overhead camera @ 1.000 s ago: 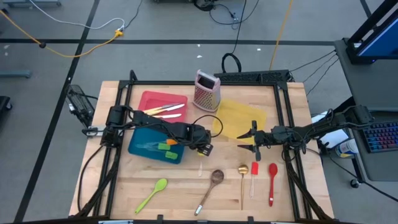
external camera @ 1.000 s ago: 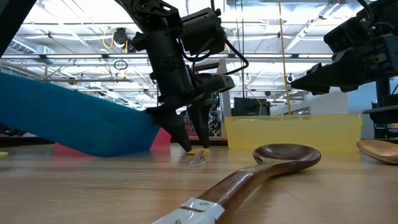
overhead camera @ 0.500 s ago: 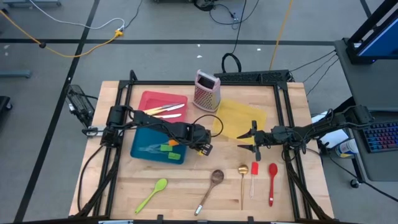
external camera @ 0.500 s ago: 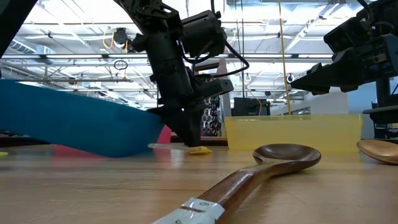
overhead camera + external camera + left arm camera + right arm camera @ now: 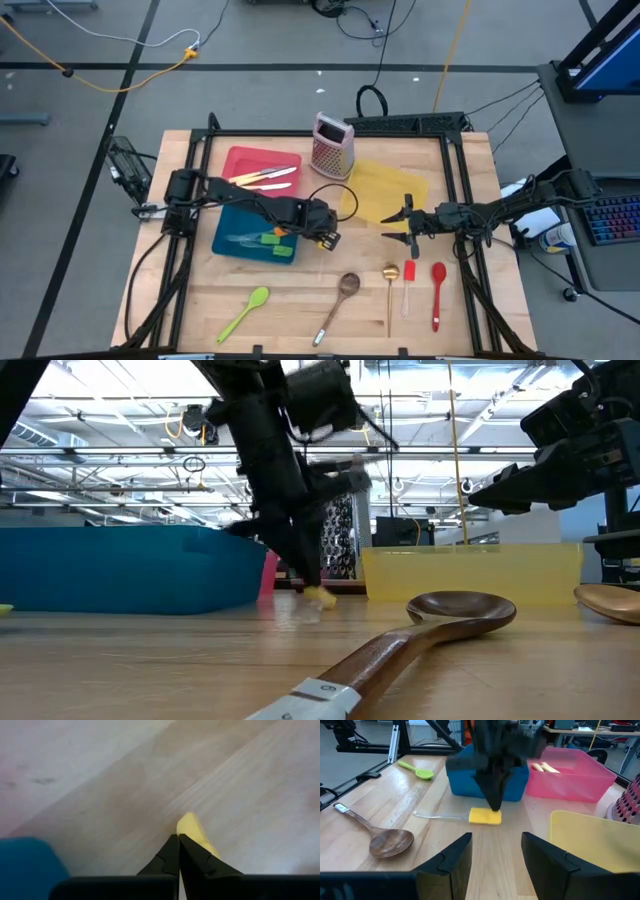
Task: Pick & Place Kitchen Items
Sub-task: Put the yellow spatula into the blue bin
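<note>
A small yellow spatula point(image 5: 486, 816) with a clear handle point(image 5: 437, 814) sits just right of the blue bin point(image 5: 250, 238). My left gripper point(image 5: 178, 837) is shut on its blade, just above the wood in the low view point(image 5: 312, 585). The blue bin holds green and orange utensils point(image 5: 270, 235). The red bin point(image 5: 262, 165) holds cream-handled knives point(image 5: 268, 176). Along the near edge lie a green spoon point(image 5: 246, 310), a wooden spoon point(image 5: 340, 298), a gold spoon point(image 5: 390, 288), a red spatula point(image 5: 409, 278) and a red spoon point(image 5: 437, 292). My right gripper point(image 5: 495, 865) hovers open at mid-right point(image 5: 405, 228). My left gripper pinches the spatula's yellow blade point(image 5: 190, 827) between its two shut fingertips, at the edge nearest the blue bin. The fingers come steeply from above. The blade sticks out past the fingertips; whether the clear handle's end still rests on the table, I cannot tell.
A pink-topped box grater point(image 5: 332, 145) stands at the far middle. A yellow bin point(image 5: 392, 192) lies right of it, just beyond my right gripper. Bare wood lies between the blue bin and the row of spoons.
My left gripper has shut on the yellow spatula's blade and then risen a little with it. The blue bin, tipped up a second ago, has settled level on the table. My right arm has kept still.
</note>
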Available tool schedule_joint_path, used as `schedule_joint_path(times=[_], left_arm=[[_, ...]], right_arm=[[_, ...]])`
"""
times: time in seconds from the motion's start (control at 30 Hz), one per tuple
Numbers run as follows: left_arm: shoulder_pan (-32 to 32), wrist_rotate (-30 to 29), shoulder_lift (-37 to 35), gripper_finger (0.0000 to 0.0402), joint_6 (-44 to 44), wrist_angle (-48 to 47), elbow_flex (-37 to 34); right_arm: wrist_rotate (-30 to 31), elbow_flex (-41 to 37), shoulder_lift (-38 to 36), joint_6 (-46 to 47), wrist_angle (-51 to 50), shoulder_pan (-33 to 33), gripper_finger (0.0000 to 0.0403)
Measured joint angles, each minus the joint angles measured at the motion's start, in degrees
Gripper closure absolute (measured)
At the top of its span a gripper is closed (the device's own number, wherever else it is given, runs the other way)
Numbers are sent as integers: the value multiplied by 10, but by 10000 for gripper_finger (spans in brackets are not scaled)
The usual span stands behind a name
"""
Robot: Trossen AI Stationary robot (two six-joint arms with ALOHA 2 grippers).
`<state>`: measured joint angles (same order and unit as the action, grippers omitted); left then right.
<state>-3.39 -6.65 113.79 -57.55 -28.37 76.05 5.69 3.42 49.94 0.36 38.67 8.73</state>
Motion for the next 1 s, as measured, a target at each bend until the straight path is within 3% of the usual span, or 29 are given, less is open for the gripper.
schedule_joint_path(times=[0.43,1.0], left_arm=[[-12,-30,-57,400,0,-20,1],[-83,-220,-219,400,-47,-127,2]], right_arm=[[1,0,0,6,-8,0,239],[1,0,0,7,-12,0,239]])
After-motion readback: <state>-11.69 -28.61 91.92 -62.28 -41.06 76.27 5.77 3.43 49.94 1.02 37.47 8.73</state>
